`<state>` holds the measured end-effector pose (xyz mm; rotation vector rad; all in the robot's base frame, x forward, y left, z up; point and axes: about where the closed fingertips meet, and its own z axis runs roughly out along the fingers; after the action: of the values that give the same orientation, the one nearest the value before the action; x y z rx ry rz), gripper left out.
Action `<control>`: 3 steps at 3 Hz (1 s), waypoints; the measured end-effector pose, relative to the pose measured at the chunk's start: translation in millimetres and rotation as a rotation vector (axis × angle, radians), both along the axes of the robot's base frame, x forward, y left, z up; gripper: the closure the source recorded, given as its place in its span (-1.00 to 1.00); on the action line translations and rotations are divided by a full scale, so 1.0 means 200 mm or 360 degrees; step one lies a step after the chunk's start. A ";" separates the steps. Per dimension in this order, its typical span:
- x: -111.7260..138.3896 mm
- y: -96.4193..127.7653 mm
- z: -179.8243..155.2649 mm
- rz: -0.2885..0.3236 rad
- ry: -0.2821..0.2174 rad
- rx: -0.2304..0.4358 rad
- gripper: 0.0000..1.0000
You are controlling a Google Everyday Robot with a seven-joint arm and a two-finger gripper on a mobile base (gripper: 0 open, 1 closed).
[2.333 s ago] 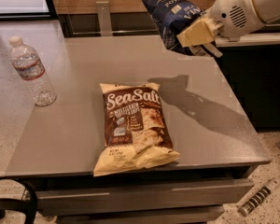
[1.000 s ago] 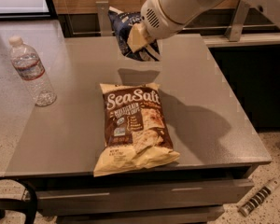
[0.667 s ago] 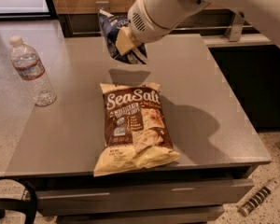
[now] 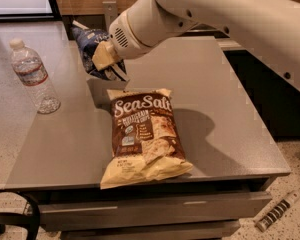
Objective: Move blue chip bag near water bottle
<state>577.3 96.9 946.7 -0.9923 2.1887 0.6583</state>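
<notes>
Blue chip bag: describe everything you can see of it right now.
The blue chip bag is a small, wrinkled, dark navy foil pouch with white lettering. The gripper is shut on its middle, holding it tilted above the grey table, just beyond the top edge of the Sea Salt chip bag and apart from the water bottle.

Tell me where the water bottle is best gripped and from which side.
I'd grip the water bottle across its ribbed body, just below the label band, coming in level from the right of the view. It stands upright and round, so the fingers can close across it. The gripper, shut on the blue chip bag, hangs over the table on that side.
</notes>
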 end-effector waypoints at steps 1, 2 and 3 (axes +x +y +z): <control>-0.02 0.05 -0.01 0.0051 0.0013 0.0034 1.00; -0.02 0.08 -0.03 0.0012 0.0028 -0.0011 1.00; -0.04 0.13 -0.08 -0.0085 0.0021 -0.0131 1.00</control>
<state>569.9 123.8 930.4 -0.9697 2.2616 0.5561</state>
